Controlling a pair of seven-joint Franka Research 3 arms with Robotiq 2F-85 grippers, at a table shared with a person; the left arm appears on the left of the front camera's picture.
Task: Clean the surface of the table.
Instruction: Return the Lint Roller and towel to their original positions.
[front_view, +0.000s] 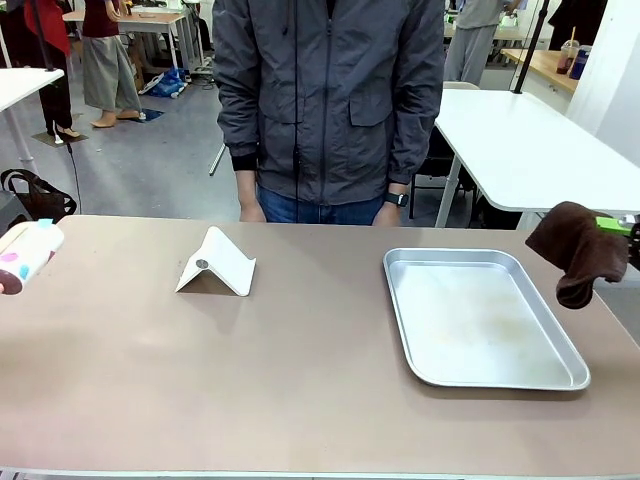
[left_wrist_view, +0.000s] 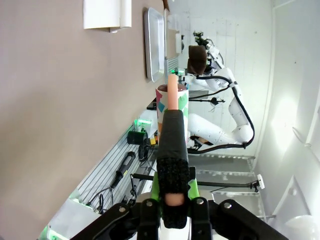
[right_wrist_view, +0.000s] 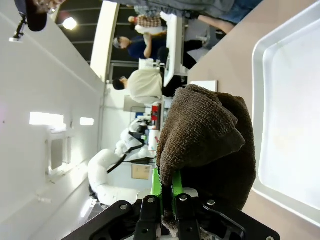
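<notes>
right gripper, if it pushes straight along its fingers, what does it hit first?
Likely nothing solid: the right gripper, shut on the brown cloth, points along the table, beside the metal tray. Depth is unclear.

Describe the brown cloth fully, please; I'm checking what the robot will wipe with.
The brown cloth is a dark, nubby terry-like rag, bunched and folded, drooping to a lower tip. The right gripper is shut on its edge between green pads, holding it in the air at the table's right end, just beyond the metal tray. It touches neither.

Fingers (left_wrist_view: 172, 165) clamped on patterned tube (left_wrist_view: 173, 102) beside table (left_wrist_view: 60, 125).
</notes>
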